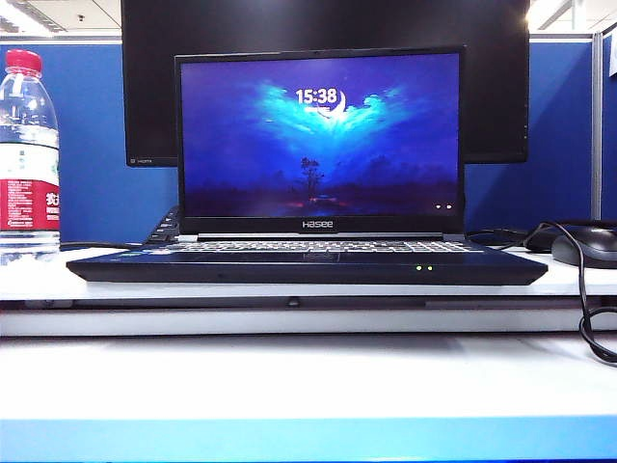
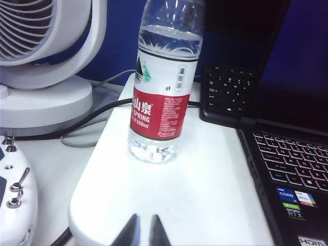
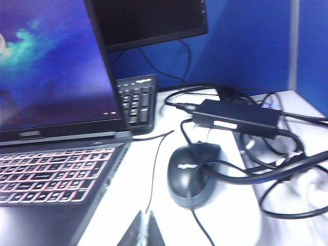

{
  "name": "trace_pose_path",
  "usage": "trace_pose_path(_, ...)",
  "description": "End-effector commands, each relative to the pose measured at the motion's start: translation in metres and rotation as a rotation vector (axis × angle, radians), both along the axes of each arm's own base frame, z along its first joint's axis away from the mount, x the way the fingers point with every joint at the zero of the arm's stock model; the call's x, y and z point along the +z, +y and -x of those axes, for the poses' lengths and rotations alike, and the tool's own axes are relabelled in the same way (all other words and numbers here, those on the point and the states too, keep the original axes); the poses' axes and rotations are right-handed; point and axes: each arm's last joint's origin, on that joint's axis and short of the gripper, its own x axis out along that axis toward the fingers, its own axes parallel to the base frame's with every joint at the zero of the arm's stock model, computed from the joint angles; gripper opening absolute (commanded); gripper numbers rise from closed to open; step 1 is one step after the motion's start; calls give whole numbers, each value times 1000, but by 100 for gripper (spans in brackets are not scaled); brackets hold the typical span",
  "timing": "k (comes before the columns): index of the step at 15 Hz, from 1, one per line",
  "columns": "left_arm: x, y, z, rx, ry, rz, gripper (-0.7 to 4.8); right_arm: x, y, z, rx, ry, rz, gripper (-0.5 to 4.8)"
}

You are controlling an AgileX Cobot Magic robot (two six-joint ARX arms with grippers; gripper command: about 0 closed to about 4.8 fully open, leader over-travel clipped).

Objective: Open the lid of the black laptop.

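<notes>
While thin black lid (image 1: pixel 319 140) stands upright, glossy screen lit, black laptop (image 1: pixel 307 264) sits mid-desk (image 1: pixel 308 376). Clear plastic bottle (image 2: pixel 163 87) holds water. Left gripper: tips slightly parted, holding nothing; right gripper: tips together, holding nothing.

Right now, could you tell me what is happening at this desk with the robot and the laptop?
Nothing is being handled. The black laptop sits with the lid upright and its screen lit, so the opening looks done. The left gripper hangs above the white surface near the water bottle, holding nothing, fingers slightly apart. The right gripper is beside the laptop near the mouse, empty, fingers together.
</notes>
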Motion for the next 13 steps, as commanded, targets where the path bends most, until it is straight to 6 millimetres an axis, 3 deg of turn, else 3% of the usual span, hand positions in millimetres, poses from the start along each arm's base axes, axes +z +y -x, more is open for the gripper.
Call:
trace_pose_path(1,1,0,0,3,-11,-6,40,-1,-2,0,-62,4,-22,-1)
trace_pose_path(13,1,0,0,3,-11,-6,40,-6,-5,0,-105,54,-19,-1)
